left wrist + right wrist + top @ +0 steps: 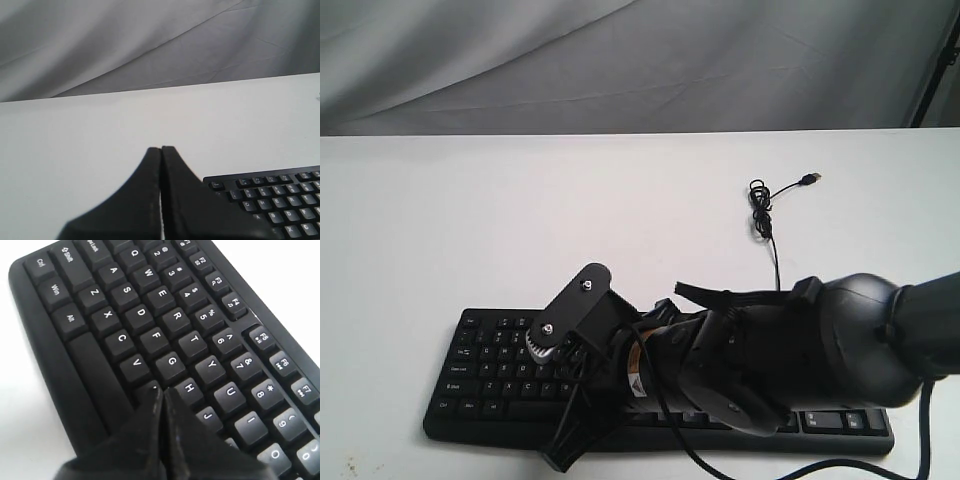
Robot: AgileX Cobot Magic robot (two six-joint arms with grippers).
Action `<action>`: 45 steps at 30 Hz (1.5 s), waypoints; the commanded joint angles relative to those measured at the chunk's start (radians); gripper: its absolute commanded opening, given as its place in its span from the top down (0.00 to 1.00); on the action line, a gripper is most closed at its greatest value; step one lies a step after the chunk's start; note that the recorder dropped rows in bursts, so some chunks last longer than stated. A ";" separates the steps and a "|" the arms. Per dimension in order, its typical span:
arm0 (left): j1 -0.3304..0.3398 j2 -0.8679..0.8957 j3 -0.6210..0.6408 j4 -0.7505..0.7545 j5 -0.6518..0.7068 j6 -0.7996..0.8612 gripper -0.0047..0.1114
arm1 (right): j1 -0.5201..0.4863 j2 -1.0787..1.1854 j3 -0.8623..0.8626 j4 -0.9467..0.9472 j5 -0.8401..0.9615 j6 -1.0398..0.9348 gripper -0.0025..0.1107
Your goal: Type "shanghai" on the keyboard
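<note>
The black keyboard (485,365) lies near the front of the white table. My right arm (790,345) reaches in from the right and covers its middle. In the right wrist view my right gripper (161,389) is shut with nothing in it. Its tips sit low over the keyboard (150,305), at the corner where the G key (171,361), the H key (189,388) and the row below meet. Whether they touch a key is unclear. My left gripper (161,148) is shut and empty, held high above the table. It does not show in the exterior view.
The keyboard's thin black cable (767,215) runs back to a small coil, and its USB plug (810,179) lies on the table. White table (520,220) spreads behind the keyboard. A grey cloth backdrop (620,60) hangs beyond the far edge.
</note>
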 commanded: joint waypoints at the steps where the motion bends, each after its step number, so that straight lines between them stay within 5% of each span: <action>1: -0.004 -0.003 0.004 0.001 -0.005 -0.003 0.96 | -0.013 0.002 0.005 0.002 -0.008 -0.021 0.98; 29: -0.004 -0.003 0.004 0.001 -0.005 -0.003 0.96 | -0.022 -0.008 0.005 0.007 -0.019 -0.024 0.98; 35: -0.004 -0.003 0.004 0.001 -0.005 -0.003 0.96 | 0.000 0.064 -0.145 0.000 0.071 -0.024 0.98; 45: -0.004 -0.003 0.004 0.001 -0.005 -0.003 0.96 | 0.007 0.089 -0.158 -0.001 0.068 -0.026 0.98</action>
